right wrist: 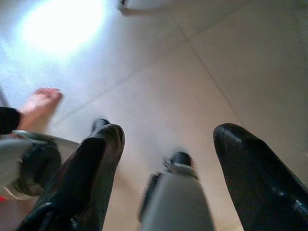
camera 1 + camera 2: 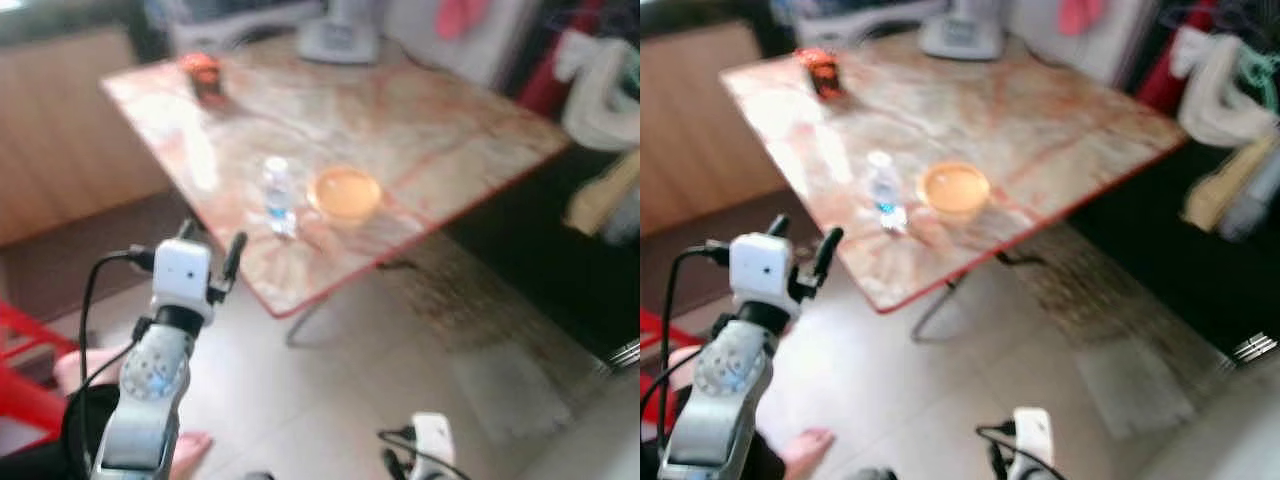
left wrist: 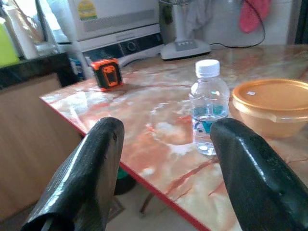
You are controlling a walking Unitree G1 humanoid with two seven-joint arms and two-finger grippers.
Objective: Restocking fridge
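Note:
A clear water bottle [image 2: 279, 196] with a white cap stands near the front edge of a marbled table [image 2: 420, 120] with a red rim. Right beside it sits an orange lidded bowl [image 2: 345, 192]. My left gripper [image 2: 212, 245] is raised in front of the table's near edge, open and empty. It points at the bottle [image 3: 209, 103], which stands a short way beyond its fingers [image 3: 96, 159]. My right gripper [image 1: 166, 139] hangs low, open, pointing at the tiled floor.
A small orange-and-black box [image 2: 203, 75] and a white appliance base [image 2: 340, 35] stand at the table's far side. A red chair frame [image 2: 20, 370] is at my left. A person's bare foot [image 1: 41, 101] rests on the floor close to me.

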